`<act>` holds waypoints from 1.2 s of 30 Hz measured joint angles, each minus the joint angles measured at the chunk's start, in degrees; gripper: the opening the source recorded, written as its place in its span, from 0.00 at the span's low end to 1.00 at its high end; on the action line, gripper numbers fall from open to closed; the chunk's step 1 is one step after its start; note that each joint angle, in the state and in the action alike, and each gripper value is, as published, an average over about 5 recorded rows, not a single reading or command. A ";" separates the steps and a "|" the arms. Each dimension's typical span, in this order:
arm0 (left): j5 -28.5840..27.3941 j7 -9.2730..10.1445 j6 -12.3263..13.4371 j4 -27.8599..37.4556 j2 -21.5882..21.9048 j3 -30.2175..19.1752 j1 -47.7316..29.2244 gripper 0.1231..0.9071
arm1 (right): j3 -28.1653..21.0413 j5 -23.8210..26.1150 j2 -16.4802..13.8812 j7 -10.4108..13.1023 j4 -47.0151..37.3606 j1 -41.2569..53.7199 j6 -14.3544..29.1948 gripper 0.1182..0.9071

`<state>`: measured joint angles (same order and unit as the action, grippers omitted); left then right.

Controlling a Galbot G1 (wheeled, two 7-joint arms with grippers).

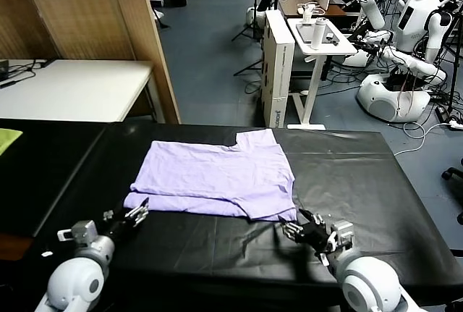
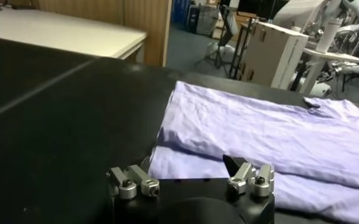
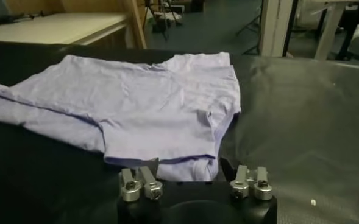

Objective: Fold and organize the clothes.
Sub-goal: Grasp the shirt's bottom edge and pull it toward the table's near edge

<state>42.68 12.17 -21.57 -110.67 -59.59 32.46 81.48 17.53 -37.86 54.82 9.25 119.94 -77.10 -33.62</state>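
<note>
The clothes are one pale lavender T-shirt (image 1: 217,174), lying folded over on itself on the black table (image 1: 362,174). My left gripper (image 1: 139,212) hovers above the table at the shirt's near left corner. In the left wrist view the left gripper (image 2: 188,164) is open, with the shirt (image 2: 258,134) edge lying just ahead between its fingers. My right gripper (image 1: 291,226) is at the near right corner. In the right wrist view the right gripper (image 3: 188,164) has its fingers apart on either side of the shirt (image 3: 142,103) hem, whose folded corner bunches between them.
A yellow-green cloth (image 1: 6,138) lies at the far left edge. Behind the table stand a white table (image 1: 72,87), a wooden screen (image 1: 94,8), a cardboard box (image 1: 278,58) and other robots (image 1: 405,51).
</note>
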 joint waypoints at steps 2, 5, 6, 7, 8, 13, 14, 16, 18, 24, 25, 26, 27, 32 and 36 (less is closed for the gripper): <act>-0.04 0.00 0.00 0.32 -0.05 -0.08 -0.10 0.91 | 0.04 0.01 -0.09 -0.03 0.01 -0.12 -0.02 0.53; -0.08 0.00 0.03 0.82 -0.09 -0.13 -0.23 0.82 | 0.24 0.01 -0.44 -0.02 0.24 -0.42 -0.11 0.31; -0.08 0.00 0.05 0.94 -0.09 -0.13 -0.24 0.77 | 0.33 -0.01 -0.59 0.01 0.37 -0.52 -0.16 0.25; -0.08 0.00 0.07 1.02 -0.09 -0.13 -0.24 0.74 | 0.43 -0.06 -0.76 0.09 0.54 -0.63 -0.26 0.19; -0.07 0.00 0.10 1.06 -0.09 -0.14 -0.22 0.69 | 0.55 -0.15 -0.95 0.23 0.73 -0.75 -0.45 0.15; -0.05 -0.02 0.24 0.95 -0.21 -0.14 0.15 0.32 | 1.41 -1.26 -2.15 1.82 2.20 -1.66 -2.99 0.09; -0.05 -0.01 0.25 0.83 -0.27 -0.15 0.30 0.25 | 1.66 -1.63 -2.50 2.21 2.66 -1.91 -3.77 0.09; -0.08 0.18 0.24 0.40 -0.41 -0.16 0.70 0.10 | 2.23 -2.30 -3.29 2.93 3.75 -2.53 -5.43 0.09; -0.25 0.75 0.13 -0.26 -0.52 -0.16 1.22 0.04 | 2.94 -2.80 -4.17 3.42 4.96 -3.31 -6.97 0.09; -1.02 3.64 -0.64 -3.41 -1.24 0.33 4.08 0.03 | 5.30 -4.04 -6.73 4.18 8.16 -6.38 -8.56 0.09; -1.26 3.93 -0.76 -4.07 -1.42 0.46 4.79 0.03 | 5.65 -4.32 -7.09 4.34 8.56 -6.90 -8.56 0.09; -1.52 4.13 -0.85 -4.73 -1.59 0.59 5.54 0.03 | 5.97 -4.57 -7.42 4.48 8.92 -7.40 -8.56 0.09; -1.77 4.34 -0.96 -5.44 -1.77 0.74 6.37 0.03 | 6.25 -4.80 -7.71 4.61 9.23 -7.85 -8.57 0.09; -2.29 5.23 -1.38 -8.98 -2.45 1.55 11.02 0.03 | 6.98 -5.88 -8.40 5.12 10.31 -9.66 -8.57 0.09; -2.36 5.31 -1.41 -11.63 -2.55 2.39 14.76 0.03 | 7.37 -6.38 -8.35 5.78 11.11 -10.85 -8.58 0.10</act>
<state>40.33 17.48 -22.99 -122.30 -62.14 34.86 96.24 24.90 -44.24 46.47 15.03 131.05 -87.95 -42.20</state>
